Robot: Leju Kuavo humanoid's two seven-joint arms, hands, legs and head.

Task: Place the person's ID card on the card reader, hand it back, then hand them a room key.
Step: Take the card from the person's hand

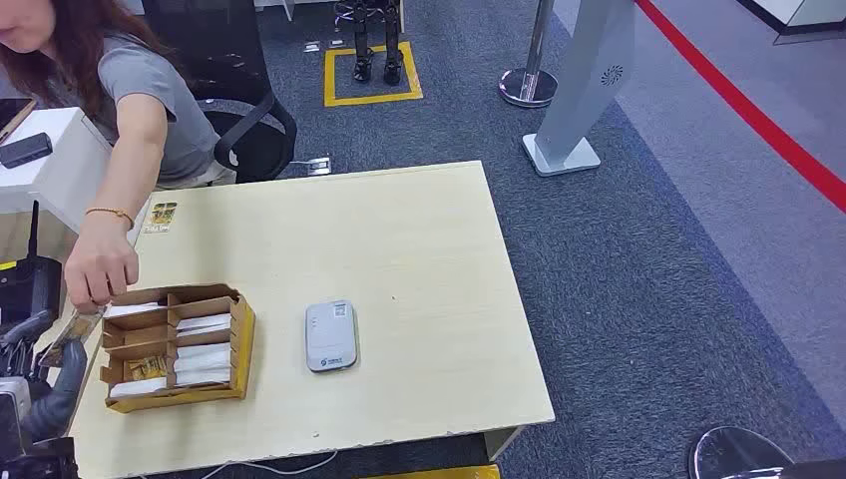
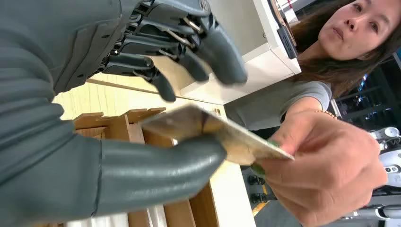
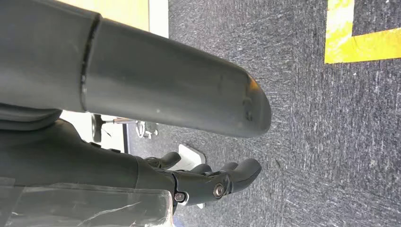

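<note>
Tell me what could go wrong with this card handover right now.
The card lies on the left hand's thumb with its fingers lifted off it, while the person's hand pinches the far end; if she lets go, it may drop. It hangs beside the cardboard organizer and could fall in.

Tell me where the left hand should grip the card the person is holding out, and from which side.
Grip the card at its free end, opposite the person's hand, coming in from the robot's side. It lies flat over the thumb, so closing the fingers onto its upper face should pinch it.
</note>
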